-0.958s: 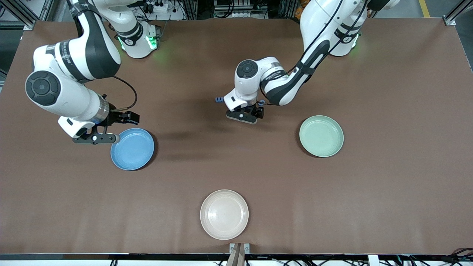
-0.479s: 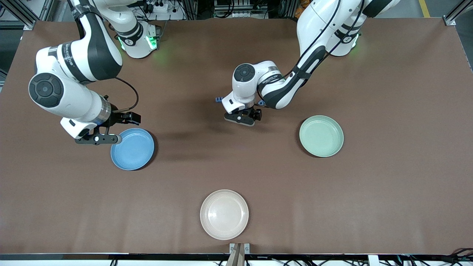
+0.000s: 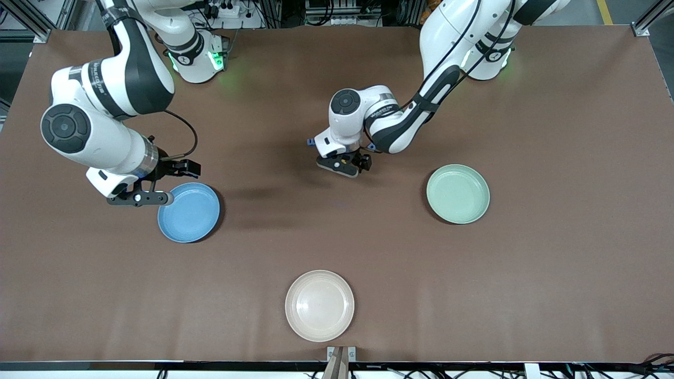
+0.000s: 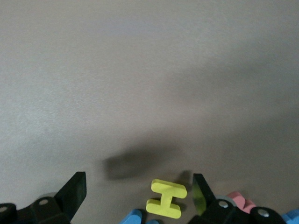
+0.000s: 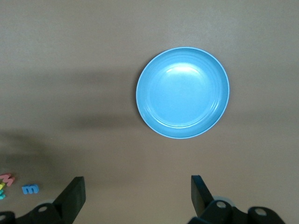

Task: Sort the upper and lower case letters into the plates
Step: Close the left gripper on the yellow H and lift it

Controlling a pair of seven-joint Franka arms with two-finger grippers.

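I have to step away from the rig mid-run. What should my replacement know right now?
Left gripper: fingers open, empty, low over the letter cluster at mid-table, straddling the yellow H; blue and pink letters lie beside it.
Right gripper: fingers open, empty, up over the table beside the blue plate.
Plates: blue plate toward the right arm's end, pale green plate toward the left arm's end; both hold no letters. The cream plate sits nearest the front camera.
Done: nothing sorted.
Left: every letter, starting with the yellow H, probably. A blue m also lies on the table.
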